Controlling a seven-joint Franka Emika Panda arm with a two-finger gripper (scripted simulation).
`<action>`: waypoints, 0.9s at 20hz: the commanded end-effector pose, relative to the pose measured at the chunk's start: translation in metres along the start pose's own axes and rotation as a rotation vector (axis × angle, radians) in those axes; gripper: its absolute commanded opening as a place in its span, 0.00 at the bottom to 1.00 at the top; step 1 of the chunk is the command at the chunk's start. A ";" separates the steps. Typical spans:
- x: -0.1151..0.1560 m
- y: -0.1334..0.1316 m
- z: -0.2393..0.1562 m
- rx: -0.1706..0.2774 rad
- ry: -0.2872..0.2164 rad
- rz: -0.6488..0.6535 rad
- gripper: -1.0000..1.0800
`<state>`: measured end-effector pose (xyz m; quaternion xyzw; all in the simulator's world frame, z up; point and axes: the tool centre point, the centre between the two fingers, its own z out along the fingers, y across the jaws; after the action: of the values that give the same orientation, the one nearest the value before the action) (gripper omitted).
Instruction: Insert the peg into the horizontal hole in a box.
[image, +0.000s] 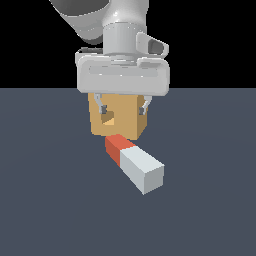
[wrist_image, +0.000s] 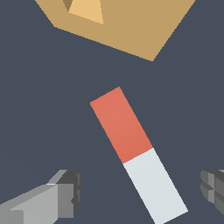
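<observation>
On the dark grey-blue floor (image: 45, 200), the peg (image: 135, 164) lies flat, free of any grip. Its red-orange end points toward the box (image: 119, 117); its white-grey end points away, toward the exterior view's lower right. In the exterior view the red end sits just in front of the box's lower edge — contact cannot be judged there. The wrist view shows clear floor between the peg's red end (wrist_image: 121, 124) and the box (wrist_image: 131, 26), so the two are apart.

Box: tan cube, standing on the floor behind the peg. The hole (image: 107, 118) is a small square opening in the face toward the exterior view's left, darker inside. In the wrist view the hole (wrist_image: 85, 9) is only partly in frame at the picture's edge.

Gripper (image: 124, 107): hangs above the floor, in front of the box in the exterior view, its pale body covering the box's top edge. Fingers (image: 102, 107) spread wide, holding nothing. The wrist view shows both fingertips (wrist_image: 65, 192) well apart, one on each side of the peg's white end — neither touches it. The peg lies skewed to the line between the fingertips.
</observation>
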<state>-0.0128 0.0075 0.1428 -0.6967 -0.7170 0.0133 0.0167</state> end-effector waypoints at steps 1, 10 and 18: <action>0.000 0.000 0.000 0.000 0.000 0.000 0.96; -0.007 0.002 0.007 -0.004 -0.002 -0.049 0.96; -0.023 0.009 0.023 -0.014 -0.006 -0.175 0.96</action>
<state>-0.0058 -0.0116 0.1229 -0.6424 -0.7662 0.0094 0.0118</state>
